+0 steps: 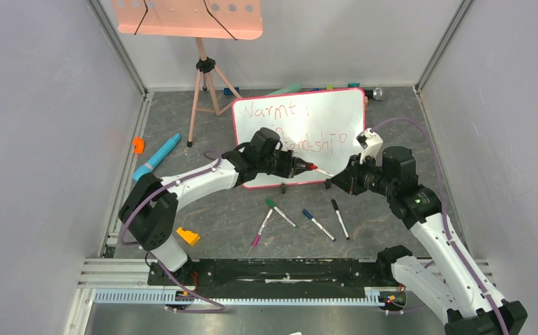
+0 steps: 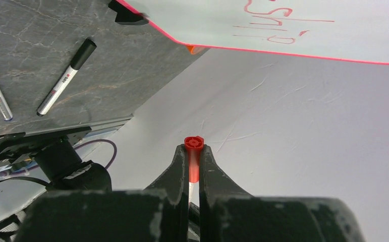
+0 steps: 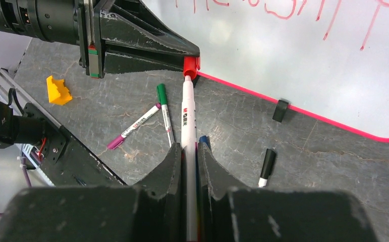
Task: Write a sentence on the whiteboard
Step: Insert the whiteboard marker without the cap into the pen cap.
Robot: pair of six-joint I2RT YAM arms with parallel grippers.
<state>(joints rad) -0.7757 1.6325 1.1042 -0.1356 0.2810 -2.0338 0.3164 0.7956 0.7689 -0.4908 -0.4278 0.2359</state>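
The whiteboard [image 1: 339, 112] stands propped on the worktop [image 1: 391, 125], beyond both sets of jaws. Its lower rim runs just past the tips of the right jaws and farther ahead of the left jaws. The sentence [image 1: 315, 142], in thin red handwriting, sits higher on the board's face than either set of tips and looks complete or nearly so.

The left arm [image 1: 189, 183] reaches in from one side and the right arm [image 1: 426, 209] from the other, so their jaws face each other tip to tip in front of the board's lower edge.

The right jaws are clenched on the white barrel of the marker [image 3: 187, 121], which runs straight out ahead of them. The left jaws are clenched on the red cap [image 3: 190, 64] at the barrel's far end.

The coming move turns on that shared line. The marker's long axis runs from one set of jaws directly into the other, roughly along the board's lower rim. I judge this to be the capping step, so any push or pull must run along that axis. Whether the cap is fully seated cannot be told.

Loose pens [image 1: 318, 225] lie on the worktop behind both jaws, toward the bases.
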